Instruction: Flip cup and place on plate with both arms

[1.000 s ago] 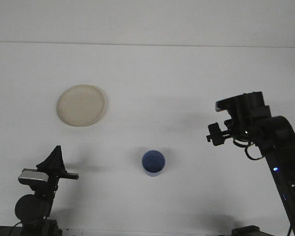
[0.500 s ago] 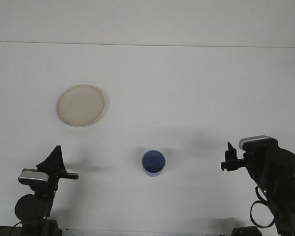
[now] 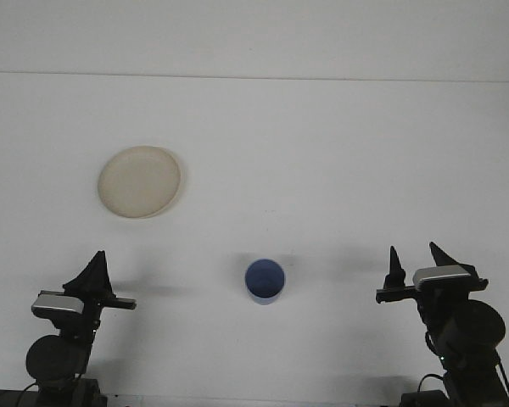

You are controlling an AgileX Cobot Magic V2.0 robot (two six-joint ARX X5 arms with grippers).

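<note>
A blue cup [image 3: 264, 281] stands mouth-up on the white counter [image 3: 322, 153]. Up and left of it lies the beige plate [image 3: 140, 181]. Right of the cup, the right pincer [image 3: 411, 264] is spread; the left pincer [image 3: 96, 271], left of it, is closed. Both rest low, touching nothing.

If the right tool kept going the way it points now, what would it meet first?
The right tool points away from the robot over bare table. The cup sits off to its left, so the way looks free, though depth is hard to judge.
</note>
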